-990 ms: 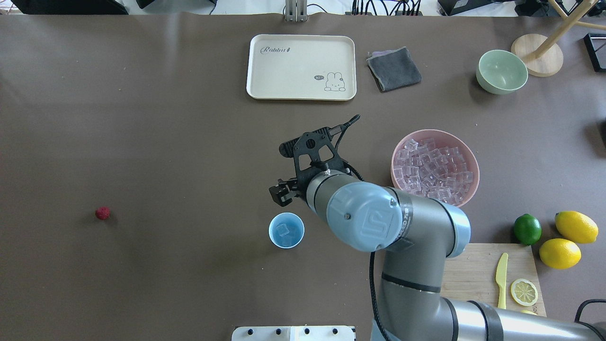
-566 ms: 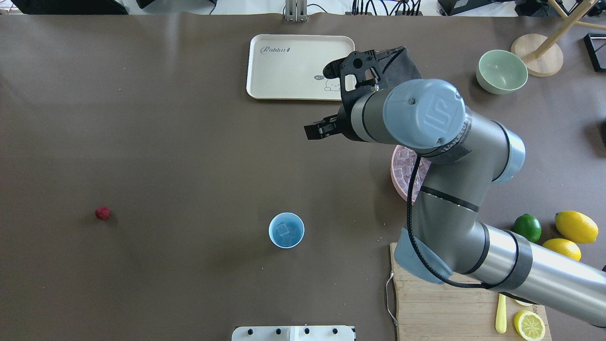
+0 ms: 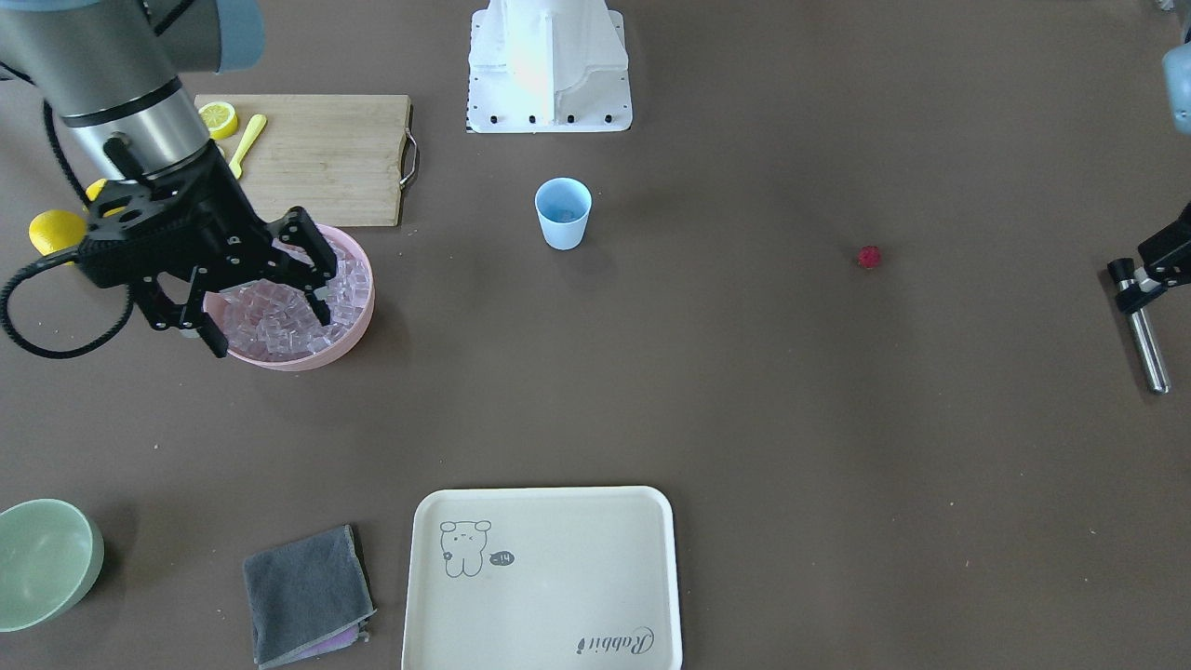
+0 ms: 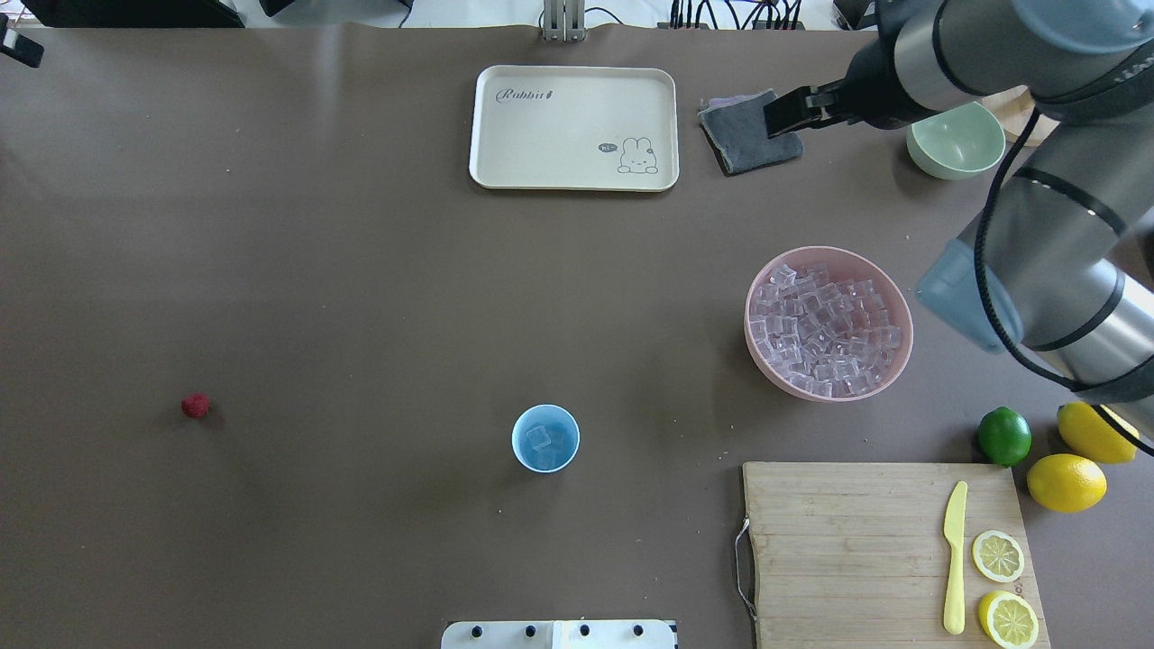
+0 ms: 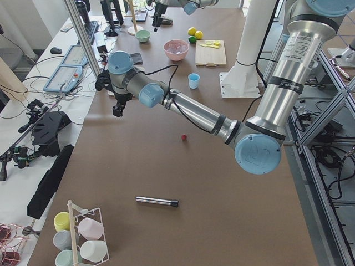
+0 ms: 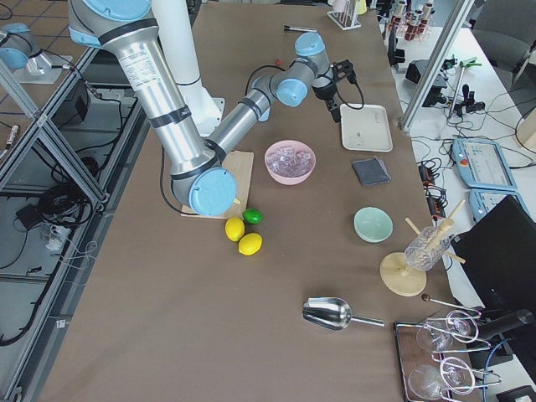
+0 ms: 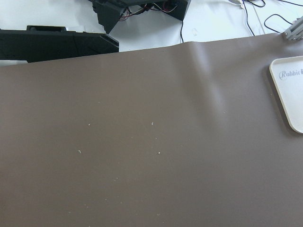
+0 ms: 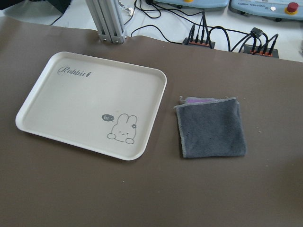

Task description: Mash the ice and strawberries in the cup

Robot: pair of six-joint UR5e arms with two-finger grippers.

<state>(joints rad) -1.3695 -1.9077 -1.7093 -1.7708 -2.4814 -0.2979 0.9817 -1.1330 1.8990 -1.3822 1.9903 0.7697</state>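
The light blue cup (image 4: 545, 438) stands upright near the table's front middle with an ice cube (image 4: 538, 438) inside; it also shows in the front view (image 3: 563, 214). Many more ice cubes (image 4: 825, 324) fill the pink bowl (image 4: 748, 311). The strawberry (image 4: 196, 405) lies alone far left of the cup. My right gripper (image 3: 270, 326) is open and empty, held high over the grey cloth (image 4: 735, 149), far from the cup. My left gripper (image 5: 116, 106) hangs near the table's far left corner; it is empty, but I cannot tell whether it is open or closed.
A cream tray (image 4: 572, 126) lies at the back middle and a pale green bowl (image 4: 956, 144) at the back right. A cutting board (image 4: 856, 541) with knife and lemon slices, a lime (image 4: 1004, 436) and lemons sit front right. A metal rod (image 3: 1146, 349) lies far left.
My right arm has swung away from beside the cup, back and to the right, and now hangs over the grey cloth. The cup, cube and strawberry have not moved.
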